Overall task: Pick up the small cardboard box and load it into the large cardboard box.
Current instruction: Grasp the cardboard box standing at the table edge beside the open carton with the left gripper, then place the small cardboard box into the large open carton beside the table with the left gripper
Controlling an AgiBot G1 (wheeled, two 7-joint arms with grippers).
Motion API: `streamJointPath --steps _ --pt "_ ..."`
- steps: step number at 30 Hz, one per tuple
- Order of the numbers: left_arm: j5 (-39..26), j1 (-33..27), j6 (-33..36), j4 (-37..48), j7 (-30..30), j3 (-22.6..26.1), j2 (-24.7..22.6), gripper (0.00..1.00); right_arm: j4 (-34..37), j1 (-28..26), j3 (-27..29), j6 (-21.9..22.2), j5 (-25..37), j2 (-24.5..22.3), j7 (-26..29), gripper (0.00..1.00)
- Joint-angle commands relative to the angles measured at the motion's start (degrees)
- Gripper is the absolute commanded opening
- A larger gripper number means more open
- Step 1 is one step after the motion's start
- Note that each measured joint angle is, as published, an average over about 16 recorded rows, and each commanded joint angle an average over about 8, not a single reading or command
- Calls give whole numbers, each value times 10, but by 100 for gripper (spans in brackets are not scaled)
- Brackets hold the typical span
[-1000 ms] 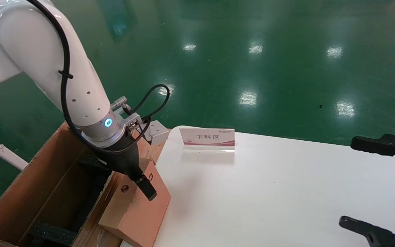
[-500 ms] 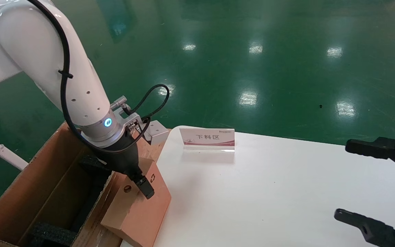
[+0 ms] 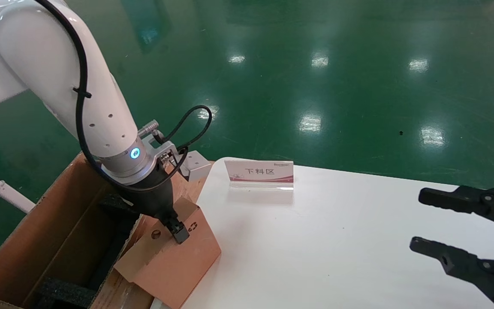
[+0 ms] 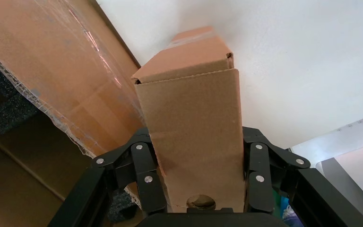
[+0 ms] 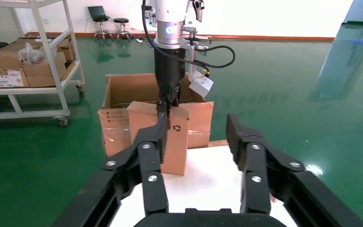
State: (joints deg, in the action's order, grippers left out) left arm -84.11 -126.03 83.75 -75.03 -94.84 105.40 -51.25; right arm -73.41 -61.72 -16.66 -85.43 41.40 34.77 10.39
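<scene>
Head view: small box gripped at carton edge

Left gripper [image 3: 180, 232] has its fingers [image 4: 147, 177] clamped on the small box [image 3: 174, 262], tilted over the table [image 3: 337, 240] edge beside the large box [image 3: 58, 240]. Right gripper [image 3: 444, 227] hovers over the table, fingers spread, empty.
</scene>
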Motion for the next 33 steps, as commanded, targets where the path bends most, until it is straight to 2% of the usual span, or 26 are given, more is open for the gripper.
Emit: streamJointPath --steps 1,8,19,24,29,30,33 --pt "0 1 0 0 0 1 0 0 0 0 0 0 0 0 0 0" --pt "1 -37 2 12 3 -16 4 0 0 0 0 0 0 0 0 0" --pt "7 -179 58 68 58 -51 8 0 0 0 -1 0 0 0 0 0" --pt "15 -261 78 100 100 -11 0 0 0 0 -1 0 0 0 0 0" --pt "49 -340 81 124 124 78 -10 0 0 0 -1 0 -1 0 -1 0" --pt "59 -351 81 128 125 98 -12 0 0 0 -1 0 -1 0 -1 3" --pt "91 -377 81 137 127 161 -15 0 0 0 -1 0 -1 0 -1 38"
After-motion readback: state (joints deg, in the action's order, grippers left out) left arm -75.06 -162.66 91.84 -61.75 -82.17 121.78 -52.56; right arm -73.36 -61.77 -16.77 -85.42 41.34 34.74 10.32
